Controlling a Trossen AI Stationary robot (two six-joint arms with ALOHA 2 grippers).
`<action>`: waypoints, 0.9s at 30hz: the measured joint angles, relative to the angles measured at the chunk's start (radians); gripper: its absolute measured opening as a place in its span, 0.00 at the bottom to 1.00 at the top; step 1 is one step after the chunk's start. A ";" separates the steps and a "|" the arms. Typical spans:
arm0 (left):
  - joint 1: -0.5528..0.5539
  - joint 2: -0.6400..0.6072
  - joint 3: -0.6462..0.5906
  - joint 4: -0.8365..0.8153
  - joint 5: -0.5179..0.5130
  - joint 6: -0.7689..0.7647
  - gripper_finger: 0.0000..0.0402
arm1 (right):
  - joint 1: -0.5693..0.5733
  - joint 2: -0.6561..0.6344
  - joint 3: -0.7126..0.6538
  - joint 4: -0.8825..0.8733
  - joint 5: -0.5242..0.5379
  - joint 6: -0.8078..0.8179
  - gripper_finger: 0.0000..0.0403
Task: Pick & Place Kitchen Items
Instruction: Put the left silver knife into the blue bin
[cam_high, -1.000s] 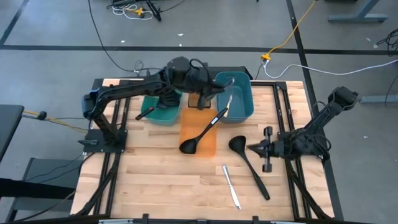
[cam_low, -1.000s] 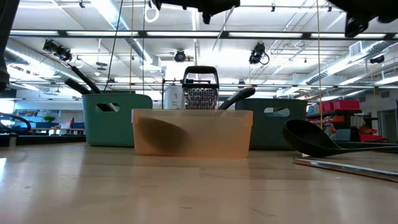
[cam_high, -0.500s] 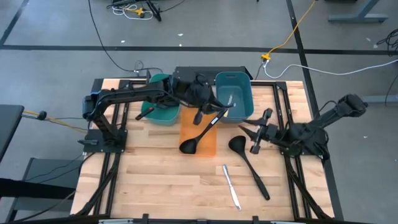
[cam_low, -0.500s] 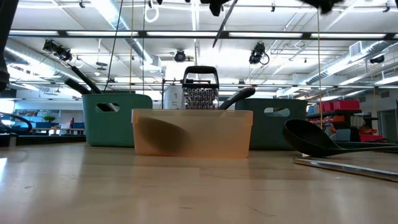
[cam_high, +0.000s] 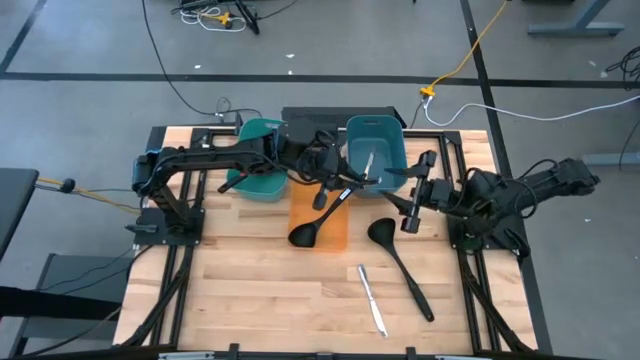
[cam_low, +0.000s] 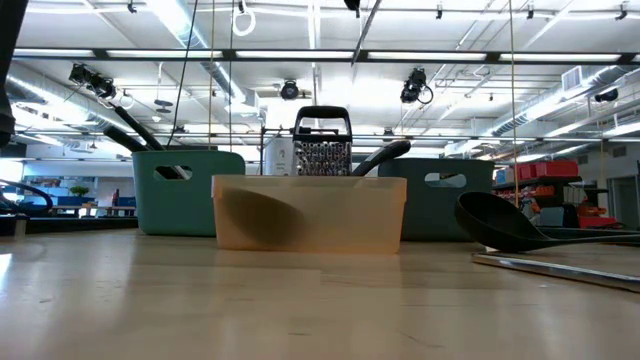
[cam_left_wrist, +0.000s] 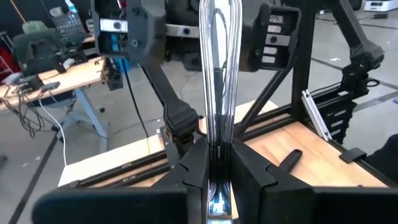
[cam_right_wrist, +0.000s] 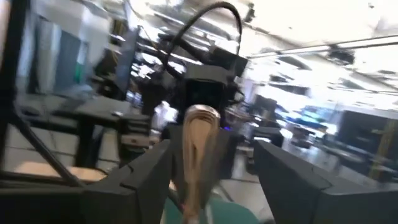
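My left gripper hangs above the tubs at mid-table, shut on a piece of silver cutlery that points toward the table's right. My right gripper faces it from the right, open. In the right wrist view the cutlery's handle end stands between my spread fingers, with a gap on each side. One black ladle lies slanted in the orange tub. Another black ladle and a silver knife lie flat on the table. A knife rests in the blue tub. My left gripper pinches the cutlery between its two fingers. The fingers come nearly level from the table's left and lie along the cutlery. The handle runs straight out past the fingertips, and the cutlery is lifted clear above the tubs.
A teal tub with black utensils stands left of the orange one. A box grater shows behind the tubs in the low view. Bare wood lies along the table's near half, left of the knife.
My right gripper has risen from beside the ladle on the table, swung toward the far edge and the cutlery, and opened. My left gripper has carried the cutlery from above the tubs' far side toward the near edge and the right arm.
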 joint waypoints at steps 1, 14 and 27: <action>0.000 0.000 0.000 0.005 -0.001 0.001 0.12 | -0.013 0.008 0.004 0.004 -0.040 0.025 0.59; -0.001 0.000 0.000 0.004 -0.021 0.012 0.12 | -0.127 0.139 0.084 0.048 -0.196 0.109 0.58; -0.001 0.000 0.000 -0.001 -0.022 0.014 0.12 | -0.137 0.159 0.094 0.017 -0.149 0.096 0.35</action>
